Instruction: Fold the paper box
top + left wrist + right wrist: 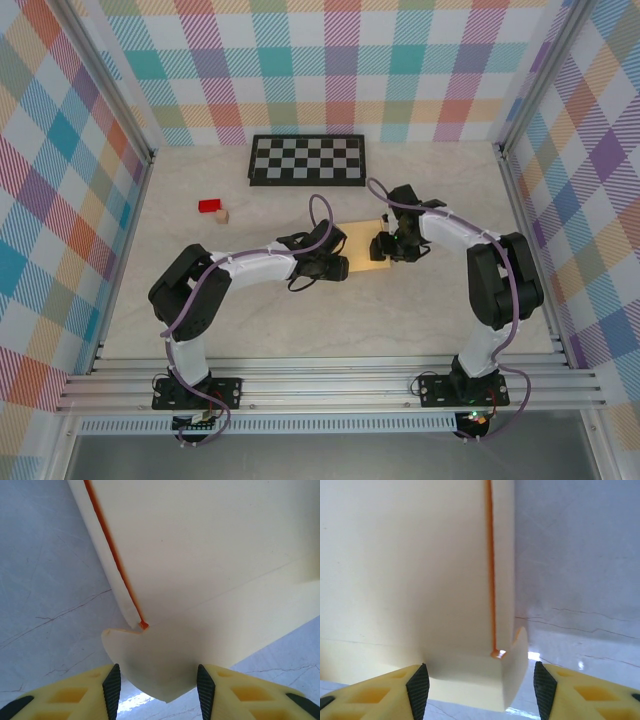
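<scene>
The paper box [359, 242] is a tan, partly folded piece lying mid-table between the two grippers. In the left wrist view the paper box [210, 565] is cream with an orange seam. Its rounded flap [160, 660] reaches down between the black pads [111, 690] of my left gripper [157, 687], which stands open around it. My left gripper [338, 264] sits at the box's left edge. My right gripper [380, 246] is at the right edge. It is open in its own view [480, 690], straddling the box's end panel [465, 680] and an upturned side flap [517, 672].
A black-and-white checkerboard [307, 160] lies at the back of the table. A red block [209, 206] and a tiny tan cube [222, 216] sit at the back left. Plaid walls with metal rails enclose the table on three sides.
</scene>
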